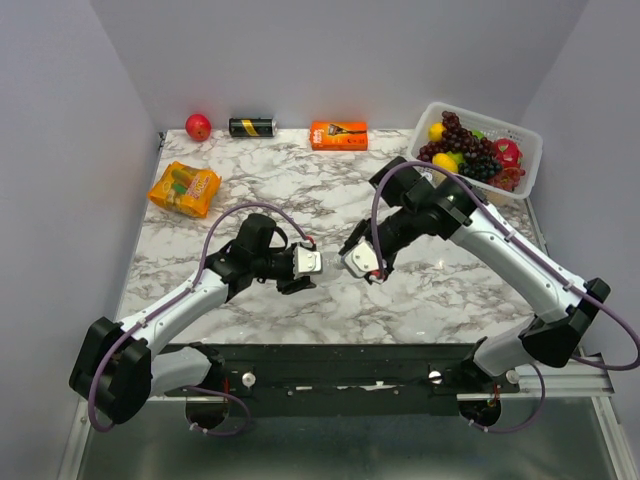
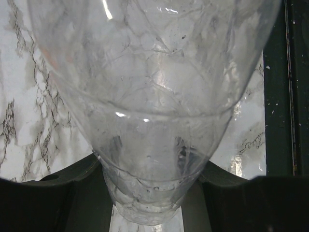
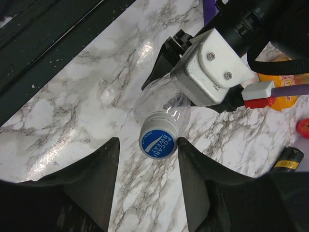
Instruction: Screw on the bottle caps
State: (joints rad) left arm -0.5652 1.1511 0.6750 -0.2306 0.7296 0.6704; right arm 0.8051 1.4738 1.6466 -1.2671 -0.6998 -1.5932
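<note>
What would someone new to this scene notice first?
Two arms meet nose to nose over the middle of the marble table. The left gripper clamps a clear bottle, and the blue Pocari Sweat cap on its neck sits between the open fingers of the right gripper. Next comes the white basket of grapes and other fruit at the far right corner.

Bright, even overhead light; shadows soft.
Top view is sharp, with faint arm shadows on the table (image 1: 300, 180). In the left wrist view the bottle (image 2: 154, 96) fills the frame, glinting and slightly soft. In the right wrist view the near fingers (image 3: 91, 183) are dark and blurred.
</note>
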